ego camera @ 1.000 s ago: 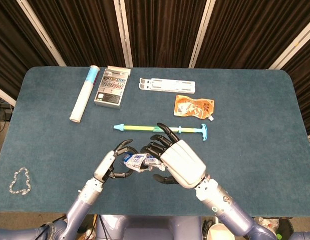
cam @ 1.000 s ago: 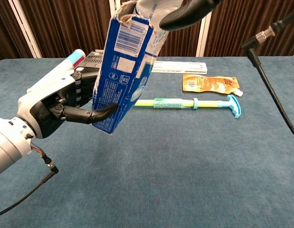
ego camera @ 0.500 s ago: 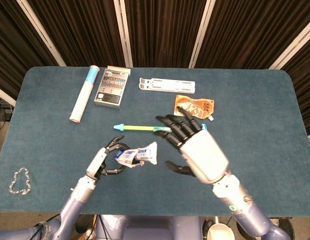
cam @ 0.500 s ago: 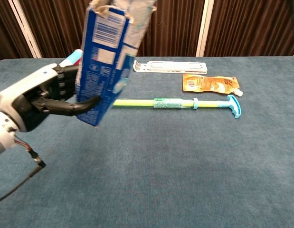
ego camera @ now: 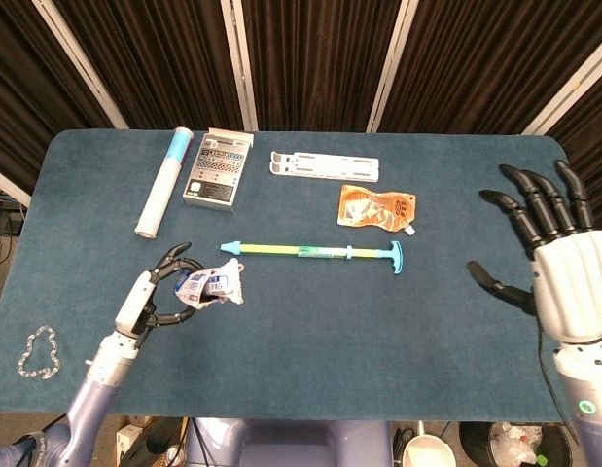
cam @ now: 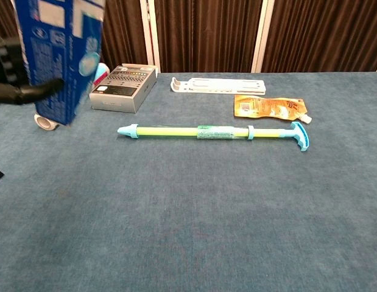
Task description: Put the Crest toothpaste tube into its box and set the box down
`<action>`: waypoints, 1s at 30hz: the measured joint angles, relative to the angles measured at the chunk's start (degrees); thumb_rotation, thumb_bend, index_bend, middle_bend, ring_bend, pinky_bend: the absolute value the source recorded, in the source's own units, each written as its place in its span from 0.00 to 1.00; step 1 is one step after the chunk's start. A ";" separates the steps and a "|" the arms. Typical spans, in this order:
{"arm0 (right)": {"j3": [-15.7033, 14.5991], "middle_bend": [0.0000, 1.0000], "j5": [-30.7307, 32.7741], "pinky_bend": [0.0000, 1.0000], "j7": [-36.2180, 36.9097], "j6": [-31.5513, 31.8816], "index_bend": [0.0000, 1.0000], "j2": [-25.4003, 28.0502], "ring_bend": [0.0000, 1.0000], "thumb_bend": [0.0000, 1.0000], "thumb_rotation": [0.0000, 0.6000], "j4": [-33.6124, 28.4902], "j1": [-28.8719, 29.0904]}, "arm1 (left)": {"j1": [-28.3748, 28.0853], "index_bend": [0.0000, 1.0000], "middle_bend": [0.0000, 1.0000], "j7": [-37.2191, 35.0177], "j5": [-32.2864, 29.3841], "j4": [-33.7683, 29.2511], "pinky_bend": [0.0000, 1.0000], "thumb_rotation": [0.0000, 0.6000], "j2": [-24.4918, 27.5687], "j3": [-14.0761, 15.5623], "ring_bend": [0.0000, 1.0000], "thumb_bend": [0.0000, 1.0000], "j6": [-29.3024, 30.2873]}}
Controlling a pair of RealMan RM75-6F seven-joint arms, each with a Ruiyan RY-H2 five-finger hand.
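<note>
The left hand (ego camera: 150, 300) gripped the blue-and-white cardboard toothpaste box (cam: 57, 58), holding it upright, long axis vertical, clear above the blue-carpeted desk (ego camera: 310, 341) near its left front. The right hand (ego camera: 558, 263) hung far off at the right edge, fingers spread and empty. I judged the setting-down fell to the left.

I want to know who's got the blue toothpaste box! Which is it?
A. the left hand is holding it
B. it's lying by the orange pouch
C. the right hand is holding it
A: the left hand grips the box upright, while the right hand is spread and empty.
</note>
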 measured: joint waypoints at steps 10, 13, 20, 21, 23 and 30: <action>-1.57 0.15 2.97 0.00 6.56 -3.83 0.24 -4.67 0.14 0.16 1.00 11.31 0.21 | 0.22 0.43 0.40 -2.37 -0.41 -2.09 0.07 1.00 2.45 -0.45 0.09 0.46 -0.15; -1.64 0.15 3.06 0.00 5.96 -4.04 0.24 -5.09 0.14 0.16 1.00 12.79 0.39 | 0.26 0.43 0.40 -2.51 -0.42 -2.11 0.07 1.00 2.99 -0.56 0.09 0.46 -0.07; -2.58 0.15 1.79 0.00 6.71 -4.76 0.24 -7.69 0.14 0.16 1.00 17.63 0.67 | 0.59 0.43 0.40 -2.06 -0.05 -3.10 0.07 1.00 4.67 -0.31 0.09 0.46 0.20; -2.91 0.15 1.31 0.00 7.05 -4.90 0.24 -8.23 0.14 0.16 1.00 18.66 0.67 | 0.62 0.43 0.40 -1.99 0.00 -3.26 0.07 1.00 4.97 -0.23 0.09 0.46 0.17; -3.55 0.15 0.53 0.00 7.60 -5.14 0.24 -9.08 0.14 0.17 1.00 20.37 0.60 | 0.68 0.43 0.40 -1.86 0.00 -3.49 0.07 1.00 5.42 -0.16 0.09 0.46 0.13; -5.86 0.15 -0.62 0.00 11.27 -6.03 0.24 -12.43 0.14 0.17 1.00 26.31 -0.28 | 1.01 0.43 0.39 -2.65 0.26 -4.66 0.07 1.00 6.79 -0.04 0.09 0.46 0.43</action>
